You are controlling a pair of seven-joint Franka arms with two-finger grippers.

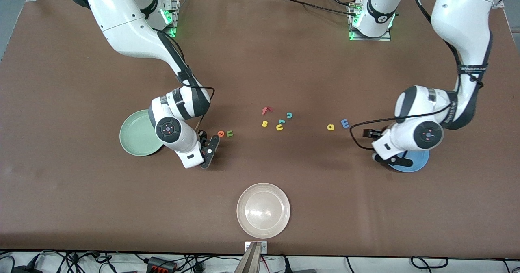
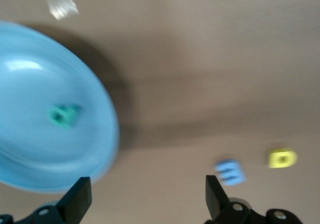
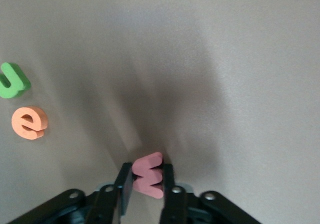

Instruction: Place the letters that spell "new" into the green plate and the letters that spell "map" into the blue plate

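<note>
Your right pincer (image 3: 148, 176) has its fingers clamped on the salmon-red w (image 3: 148, 174), so the step in hand on that arm is the pick of the first letter for "new". It sits low over the bare counter (image 1: 260, 61), just beside the green plate (image 1: 136, 138), on the side toward the middle of the counter. The next move, as I judge it, is to lift the w clear and carry it the short way over the green plate's rim before you let go. That plate shows nothing in it yet. The orange e (image 1: 221, 133) and the green n (image 1: 229, 133) lie touching or nearly so, close by the right pincer and a little farther from the front camera.

Your left pincer (image 2: 145, 196) hangs above the rim of the blue plate (image 2: 30, 149) with its fingers wide apart and nothing between them. The teal p (image 2: 63, 115) already lies inside that plate. The blue m (image 1: 345, 123) and the yellow a (image 1: 330, 126) wait side by side on the counter, near the blue plate and toward the middle. You will want to swing that arm off the plate and come down on one of the two, and the m is the closer.

The right arm reaches down with its pincer pointing almost straight down. The left arm's forearm is bent low over the blue plate, hiding much of it in the front view.
</note>
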